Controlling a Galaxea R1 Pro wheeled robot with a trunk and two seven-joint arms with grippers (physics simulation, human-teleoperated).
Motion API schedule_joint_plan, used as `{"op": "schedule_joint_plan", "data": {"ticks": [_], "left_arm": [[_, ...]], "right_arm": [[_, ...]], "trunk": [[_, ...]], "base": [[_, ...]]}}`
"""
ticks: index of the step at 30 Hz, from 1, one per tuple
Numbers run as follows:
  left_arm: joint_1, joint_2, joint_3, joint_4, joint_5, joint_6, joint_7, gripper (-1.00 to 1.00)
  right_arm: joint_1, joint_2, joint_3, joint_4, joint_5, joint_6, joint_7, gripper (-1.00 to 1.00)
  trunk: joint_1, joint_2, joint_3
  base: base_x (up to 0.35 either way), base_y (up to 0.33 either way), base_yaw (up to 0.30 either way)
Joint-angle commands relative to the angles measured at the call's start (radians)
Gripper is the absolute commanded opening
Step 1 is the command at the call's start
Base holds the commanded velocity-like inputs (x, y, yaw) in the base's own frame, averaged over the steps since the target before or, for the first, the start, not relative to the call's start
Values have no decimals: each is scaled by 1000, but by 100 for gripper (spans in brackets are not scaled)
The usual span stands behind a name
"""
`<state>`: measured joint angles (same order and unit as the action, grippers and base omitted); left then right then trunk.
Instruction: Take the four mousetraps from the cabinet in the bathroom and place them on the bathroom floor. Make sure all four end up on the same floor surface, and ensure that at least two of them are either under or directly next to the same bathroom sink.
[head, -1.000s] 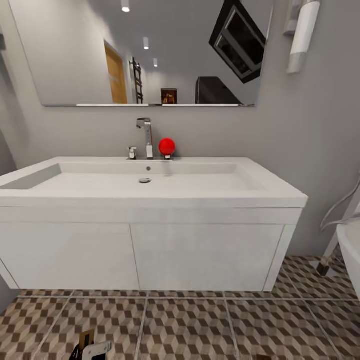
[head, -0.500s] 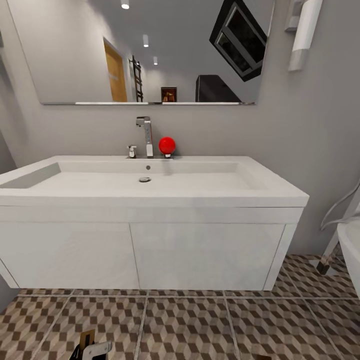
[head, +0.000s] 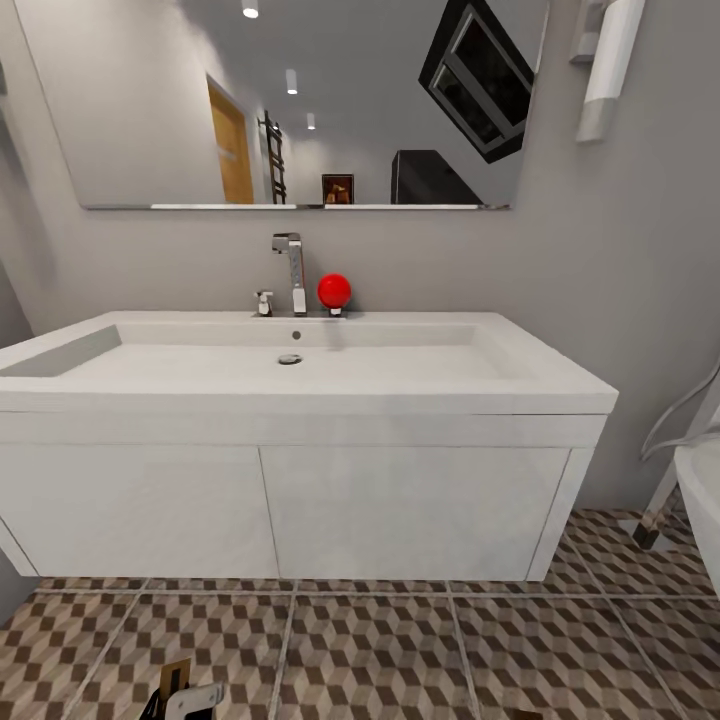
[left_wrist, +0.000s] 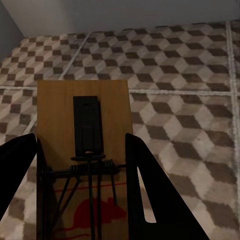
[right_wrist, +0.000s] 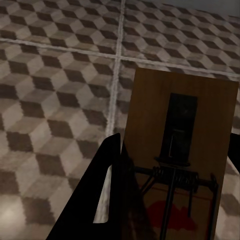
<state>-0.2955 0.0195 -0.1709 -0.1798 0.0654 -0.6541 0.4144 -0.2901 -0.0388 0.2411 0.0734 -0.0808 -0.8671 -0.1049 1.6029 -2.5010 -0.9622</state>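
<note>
Both jaws clamp mousetraps — left mousetrap, right mousetrap — near ends cut off.

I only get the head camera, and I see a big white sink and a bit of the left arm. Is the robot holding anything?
Observer: Yes. The left gripper is shut on a flat wooden mousetrap.
Operator: What about the other hand?
Observer: The right gripper holds a second wooden mousetrap.
Operator: What's under them?
Observer: The cube-patterned tiled bathroom floor; both traps hang above it.
</note>
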Motion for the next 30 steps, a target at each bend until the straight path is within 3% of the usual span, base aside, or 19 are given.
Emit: {"op": "schedule_joint_plan", "data": {"ticks": [1, 30], "left_arm": [[-1, 0, -9, 0, 7, -2, 4, -100], [-1, 1, -9, 0, 7, -2, 8, -100]], "right_arm": [[-1, 0, 9, 3, -10, -5, 1, -100], [-1, 0, 9, 3, -10, -5, 1, -100]], "trunk": [[0, 0, -1], [0, 0, -1]], "base": [[0, 0, 0], [0, 0, 0]]}}
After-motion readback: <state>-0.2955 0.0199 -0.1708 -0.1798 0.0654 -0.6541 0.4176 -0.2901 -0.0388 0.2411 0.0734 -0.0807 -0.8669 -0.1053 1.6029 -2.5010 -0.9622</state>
